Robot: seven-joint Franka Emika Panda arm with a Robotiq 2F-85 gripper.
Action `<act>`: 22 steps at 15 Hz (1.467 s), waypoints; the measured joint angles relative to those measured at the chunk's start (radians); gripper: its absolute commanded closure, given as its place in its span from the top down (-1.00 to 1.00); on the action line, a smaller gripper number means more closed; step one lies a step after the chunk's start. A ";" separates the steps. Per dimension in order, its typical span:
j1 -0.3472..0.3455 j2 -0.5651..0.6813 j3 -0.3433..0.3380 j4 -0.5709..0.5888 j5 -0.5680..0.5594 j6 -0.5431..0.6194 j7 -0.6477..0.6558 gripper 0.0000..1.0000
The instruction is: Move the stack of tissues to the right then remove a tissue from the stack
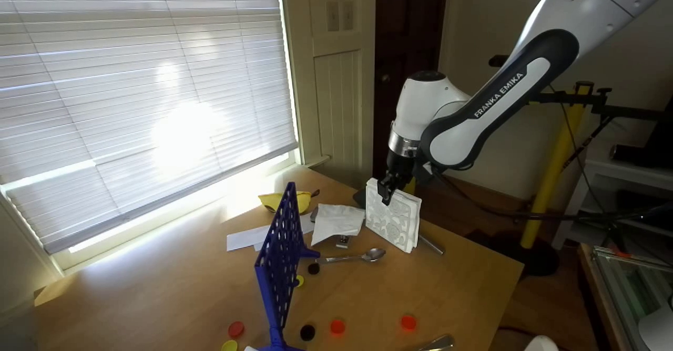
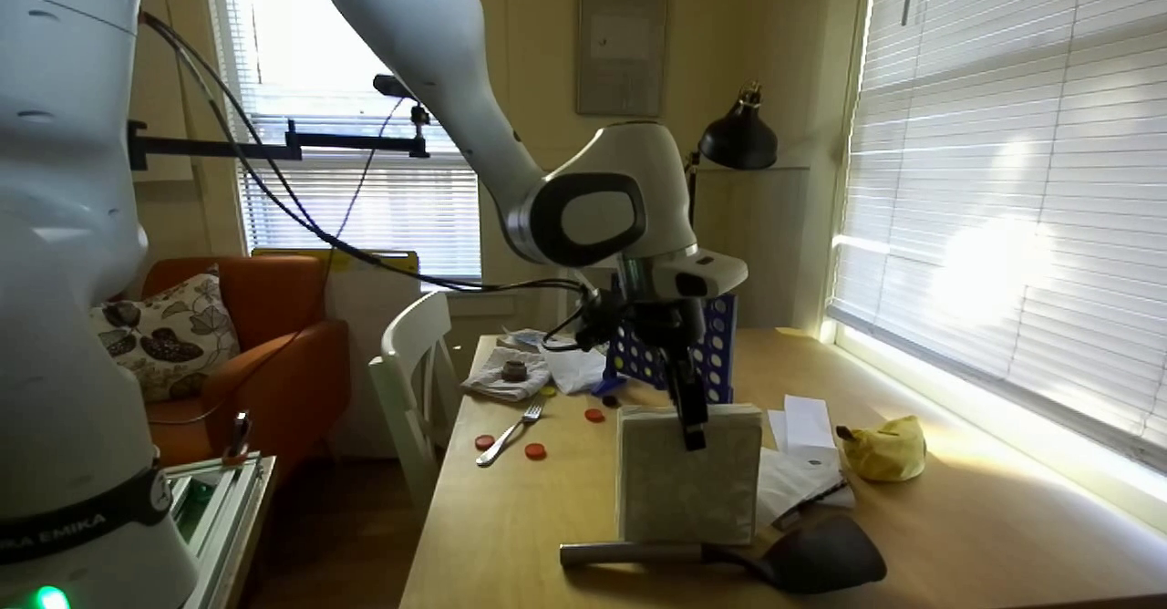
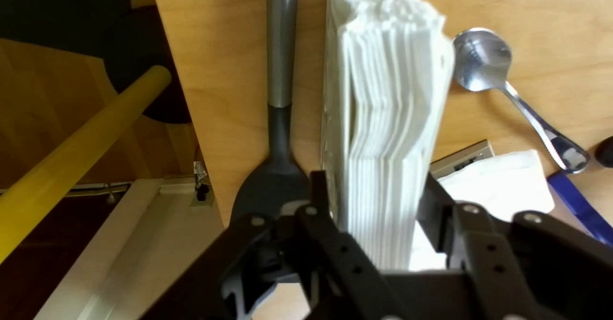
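Gripper (image 3: 376, 190): I'm opening it to let go of the stack of tissues (image 1: 391, 219), upper edge, 1 finger per broad face.
Stack pos.: upright, narrow edge dn, btwn black turner (image 2: 825, 554) & spoon (image 3: 481, 61); can't tell if its bottom touches counter (image 1: 173, 298).
Stack top: folded layers show in my wrist view.
Turner: flat on counter, just beside stack, grey handle alongside.
Spoon: nr stack, opp. side frm turner.
Loose paper (image 1: 339, 222): white, same side as spoon, nr stack.
Blue board (image 1: 279, 256): standing upright past spoon's handle end.
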 measured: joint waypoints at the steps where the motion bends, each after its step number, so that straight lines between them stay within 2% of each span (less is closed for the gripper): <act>1: 0.000 -0.002 0.000 0.007 0.000 -0.008 0.000 0.76; 3: -0.001 -0.011 0.000 0.023 0.000 -0.027 -0.003 0.98; 7: -0.007 -0.046 0.012 0.039 0.019 -0.053 -0.070 1.00; 9: -0.010 -0.065 0.033 0.040 0.050 -0.070 -0.122 0.46; 15: -0.014 -0.088 0.065 0.041 0.079 -0.111 -0.191 -0.39; 17: -0.041 -0.093 0.066 0.042 0.144 -0.126 -0.275 -0.45; 19: -0.133 -0.106 0.132 0.042 0.273 -0.145 -0.437 -0.82; 20: -0.191 -0.114 0.183 0.044 0.346 -0.162 -0.515 -0.84; 22: -0.290 -0.119 0.259 0.067 0.490 -0.223 -0.670 -0.74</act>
